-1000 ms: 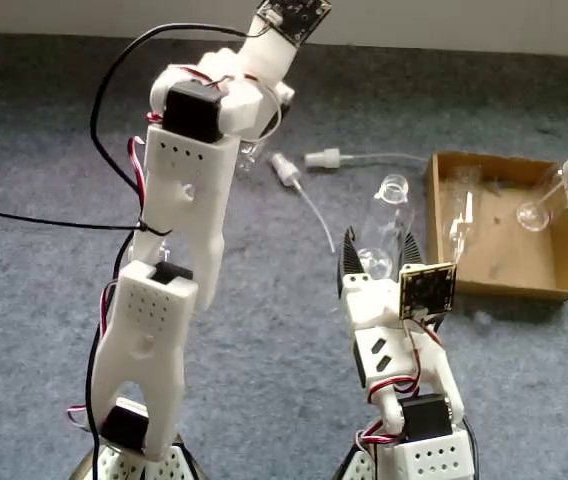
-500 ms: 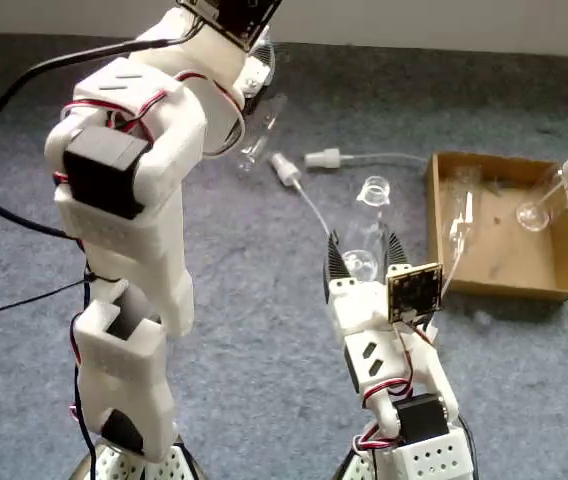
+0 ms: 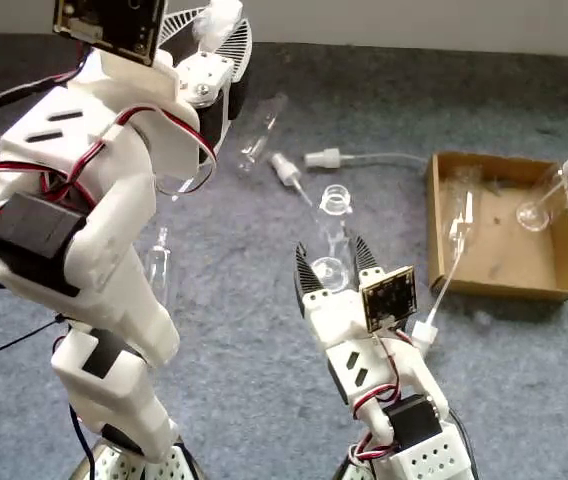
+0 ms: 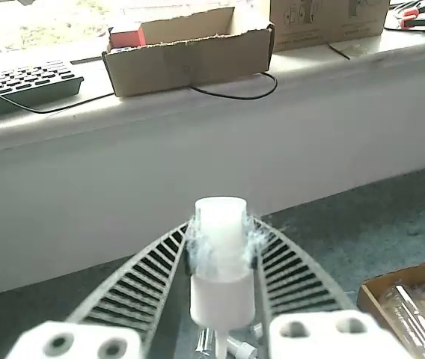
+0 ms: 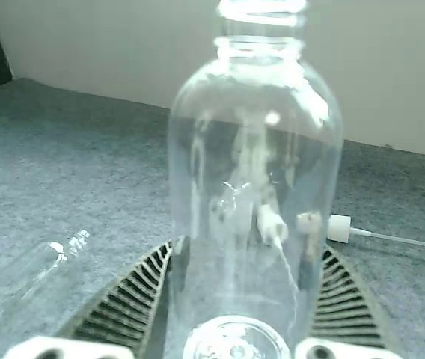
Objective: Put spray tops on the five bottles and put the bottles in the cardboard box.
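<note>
My left gripper point(image 3: 212, 28) is raised high over the table's far left, shut on a white spray top point(image 4: 221, 258) that stands upright between its ribbed fingers. Near the table's middle, my right gripper point(image 3: 331, 264) is shut on a clear bottle point(image 5: 254, 187), whose open neck point(image 3: 335, 197) points away from the arm's base. The cardboard box point(image 3: 566, 272) lies at the right with clear bottles inside, one of them point(image 3: 561, 185) capped and leaning on the far rim. Two bare bottles point(image 3: 262, 130) point(image 3: 157, 262) lie on the carpet.
Two loose spray tops with long tubes point(image 3: 286, 170) point(image 3: 324, 158) lie beyond the held bottle. Another top point(image 3: 426, 331) rests beside the right arm, its tube running toward the box. A light wall borders the grey carpet at the back.
The left arm has lifted and swung back toward the near left, carrying the spray top upward. The right gripper has shifted left with the bottle, away from the box.
</note>
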{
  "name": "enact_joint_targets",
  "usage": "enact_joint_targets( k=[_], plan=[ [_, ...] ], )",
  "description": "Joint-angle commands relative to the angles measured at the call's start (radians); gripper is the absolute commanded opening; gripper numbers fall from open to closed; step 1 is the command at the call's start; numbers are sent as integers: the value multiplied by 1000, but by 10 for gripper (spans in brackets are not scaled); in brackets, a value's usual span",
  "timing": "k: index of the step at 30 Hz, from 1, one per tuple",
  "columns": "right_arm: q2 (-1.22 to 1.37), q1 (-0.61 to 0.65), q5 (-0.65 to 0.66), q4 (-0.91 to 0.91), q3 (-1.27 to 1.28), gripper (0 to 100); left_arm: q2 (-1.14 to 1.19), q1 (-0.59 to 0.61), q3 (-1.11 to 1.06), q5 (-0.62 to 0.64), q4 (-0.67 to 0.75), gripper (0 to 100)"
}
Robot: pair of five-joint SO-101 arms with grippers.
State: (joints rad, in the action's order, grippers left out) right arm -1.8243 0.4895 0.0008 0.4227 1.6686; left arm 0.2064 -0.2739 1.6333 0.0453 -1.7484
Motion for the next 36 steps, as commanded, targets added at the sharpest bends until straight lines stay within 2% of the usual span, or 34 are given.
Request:
enact_joint_targets(
  k=[1, 6, 22, 25, 29, 34, 36],
  plan=[
    [-12, 13, -6, -5, 173, 188, -45, -21, 22, 112, -5, 5],
    [-12, 13, -8, -5, 173, 188, -47, -16, 25, 218, -8, 5],
    [-12, 7, -8, 2, 173, 188, -205, -15, 2, 219, -12, 5],
    [-7, 7, -8, 2, 173, 188, -274, -13, -99, 218, -12, 5],
    [-4, 7, -6, 2, 173, 188, -421, -13, -363, 150, -9, 5],
    [-10, 7, -6, 2, 173, 188, -598, -13, -644, 152, -3, 5],
    [-10, 10, -5, 2, 173, 188, -638, -13, -730, 152, 41, 5]
  ],
)
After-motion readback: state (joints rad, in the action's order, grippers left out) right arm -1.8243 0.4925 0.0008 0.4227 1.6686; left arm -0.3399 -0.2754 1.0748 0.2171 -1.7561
